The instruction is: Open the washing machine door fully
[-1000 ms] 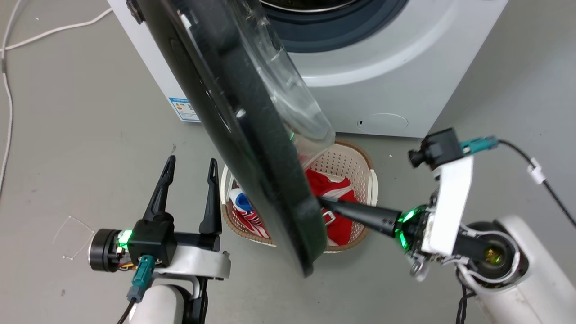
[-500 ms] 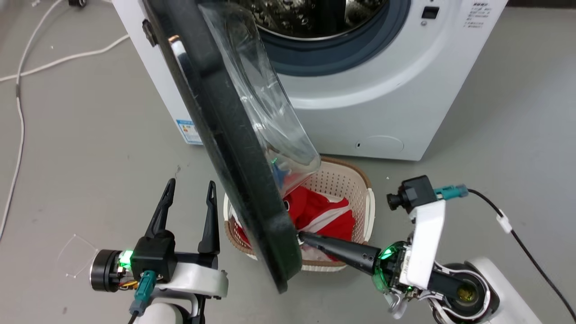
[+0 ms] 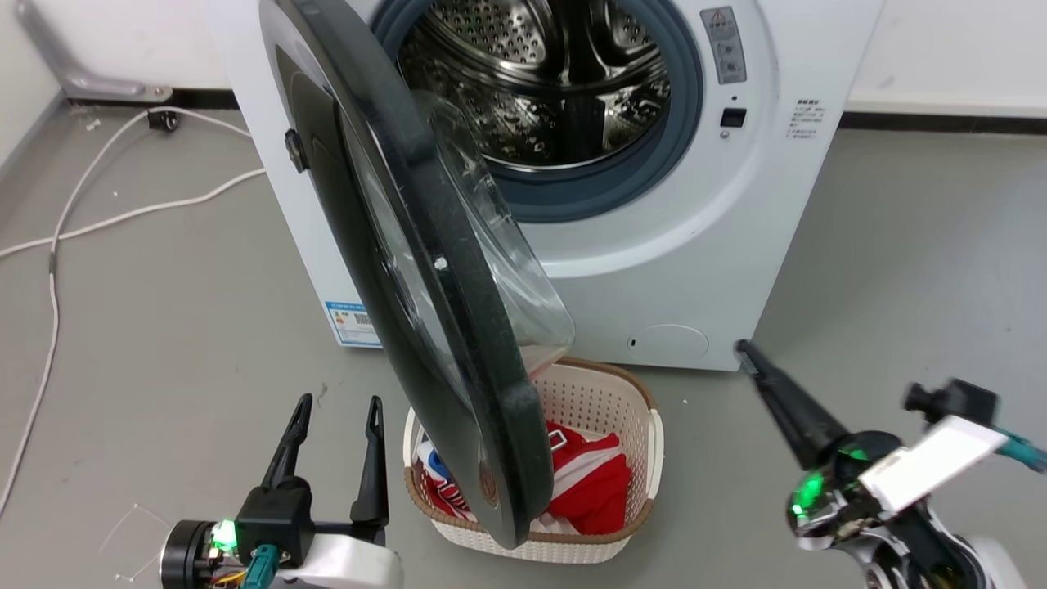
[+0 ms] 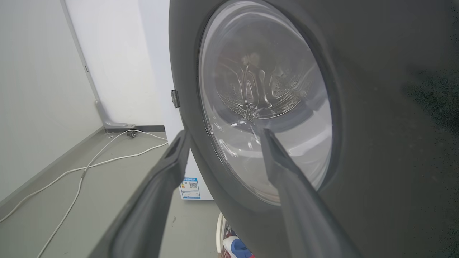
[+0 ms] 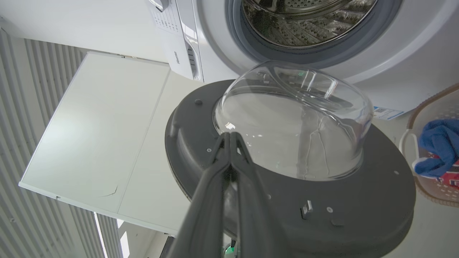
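The door sits halfway open; right hand closed on nothing, left hand spread wide. Next: open the right hand.

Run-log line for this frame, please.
washing machine door swung out, drum exposed | left end effector open, empty | right end effector shut, apart from door

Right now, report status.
Left gripper open, empty. Right gripper shut, clear of washing machine door. Door about half open. Laundry basket beneath its lower edge.

Left gripper: long black tapered fingers, green LED, teal connector at wrist. Right gripper: same fingers, green glow, white camera bracket.
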Tool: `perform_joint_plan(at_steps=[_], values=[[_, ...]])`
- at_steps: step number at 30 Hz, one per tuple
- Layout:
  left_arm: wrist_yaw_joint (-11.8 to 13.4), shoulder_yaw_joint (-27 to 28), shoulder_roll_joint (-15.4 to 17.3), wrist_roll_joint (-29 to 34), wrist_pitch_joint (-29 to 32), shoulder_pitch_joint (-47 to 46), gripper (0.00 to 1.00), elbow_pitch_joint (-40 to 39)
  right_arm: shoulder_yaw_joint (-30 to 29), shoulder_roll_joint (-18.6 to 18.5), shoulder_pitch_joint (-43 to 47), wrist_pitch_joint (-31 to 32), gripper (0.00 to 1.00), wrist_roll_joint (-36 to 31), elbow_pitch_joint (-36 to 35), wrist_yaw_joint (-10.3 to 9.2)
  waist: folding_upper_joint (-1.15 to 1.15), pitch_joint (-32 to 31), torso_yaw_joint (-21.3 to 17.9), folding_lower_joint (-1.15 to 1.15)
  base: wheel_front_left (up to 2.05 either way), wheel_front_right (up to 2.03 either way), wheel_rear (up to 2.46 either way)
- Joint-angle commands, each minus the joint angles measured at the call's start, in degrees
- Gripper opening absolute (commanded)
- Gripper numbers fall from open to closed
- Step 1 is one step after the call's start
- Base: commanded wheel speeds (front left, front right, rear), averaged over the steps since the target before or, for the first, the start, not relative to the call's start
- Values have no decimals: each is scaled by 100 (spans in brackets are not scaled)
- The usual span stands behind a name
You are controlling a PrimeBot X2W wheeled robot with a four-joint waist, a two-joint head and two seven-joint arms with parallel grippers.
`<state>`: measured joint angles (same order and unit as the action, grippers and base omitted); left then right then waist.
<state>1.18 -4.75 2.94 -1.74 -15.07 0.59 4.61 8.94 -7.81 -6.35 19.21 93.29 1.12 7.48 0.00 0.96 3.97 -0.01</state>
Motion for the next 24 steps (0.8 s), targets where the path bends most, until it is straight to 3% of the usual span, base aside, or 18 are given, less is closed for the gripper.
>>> perform_joint_plan(at_steps=[1,8,10,11,13,18,24], values=[[17,41,-8,12,-15,86,100,-30,-194,41,162,-254,0,-107,-78,2,0,-106,-32,1,0,0,0],[29,109,-9,7,-16,273,100,-80,-793,107,600,-1494,0,-778,-314,2,0,-208,-105,1,0,0,0],[28,128,-9,6,-16,306,100,-92,-850,77,703,-1873,48,-1095,-386,3,0,-229,-133,1,0,0,0],[33,138,-9,5,-16,315,100,-98,-865,19,762,-2115,100,-1356,-420,3,0,-237,-147,1,0,0,0],[40,148,-9,6,-16,334,100,-101,-841,-25,817,-2369,100,-1624,-443,3,0,-244,-160,1,0,0,0],[54,186,-8,18,-15,361,100,-113,-576,-324,1046,-3370,100,-3532,-479,2,0,-266,-230,1,0,0,0],[50,182,-8,29,-15,333,100,-146,-992,64,1126,-3435,100,-6346,-965,2,0,-244,-279,1,0,0,0]])
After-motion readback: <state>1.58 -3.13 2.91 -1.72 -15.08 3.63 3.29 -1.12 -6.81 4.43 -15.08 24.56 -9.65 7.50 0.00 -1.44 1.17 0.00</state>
